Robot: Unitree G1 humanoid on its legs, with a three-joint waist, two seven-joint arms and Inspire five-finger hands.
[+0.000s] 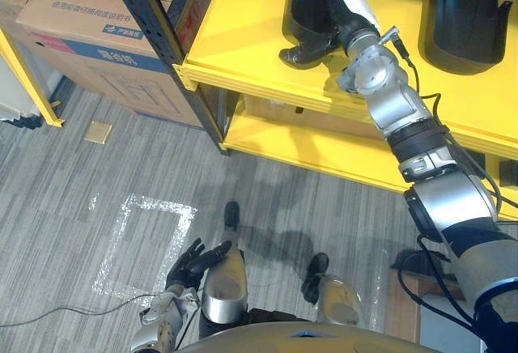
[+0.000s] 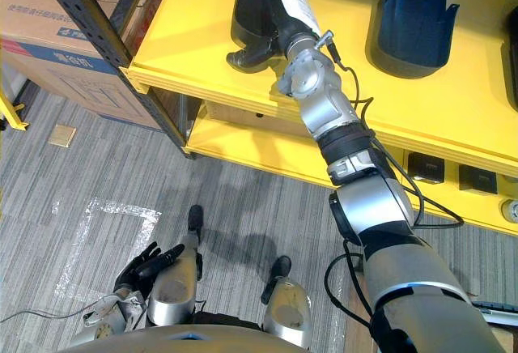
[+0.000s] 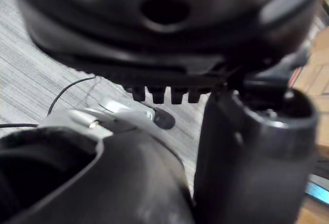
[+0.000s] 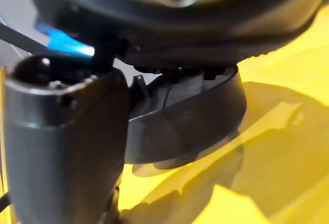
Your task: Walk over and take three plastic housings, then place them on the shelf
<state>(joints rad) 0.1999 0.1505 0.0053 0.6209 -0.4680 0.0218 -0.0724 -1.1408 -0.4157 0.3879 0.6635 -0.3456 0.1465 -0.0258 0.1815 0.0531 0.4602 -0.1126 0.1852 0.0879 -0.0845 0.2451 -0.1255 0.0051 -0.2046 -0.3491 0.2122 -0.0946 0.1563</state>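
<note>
On the yellow shelf [image 1: 243, 37] rests a black plastic housing [image 1: 306, 9], and my right hand [image 1: 346, 14] reaches up and is open at its right side, the white-covered thumb outside the wall. In the right wrist view the thumb [image 4: 61, 147] stands against the housing [image 4: 190, 126], whose base sits on the yellow board. A second black housing [image 1: 465, 17] stands to the right on the same shelf, apart from the hand. My left hand [image 1: 194, 262] hangs low by my side with relaxed fingers, holding nothing.
A dark rack post [image 1: 154, 21] stands at the shelf's left corner, with cardboard boxes [image 1: 81, 21] behind it. A lower yellow board [image 1: 307, 146] lies under the shelf. On the grey floor are a taped white square [image 1: 146, 240] and a small tan tile [image 1: 98, 132].
</note>
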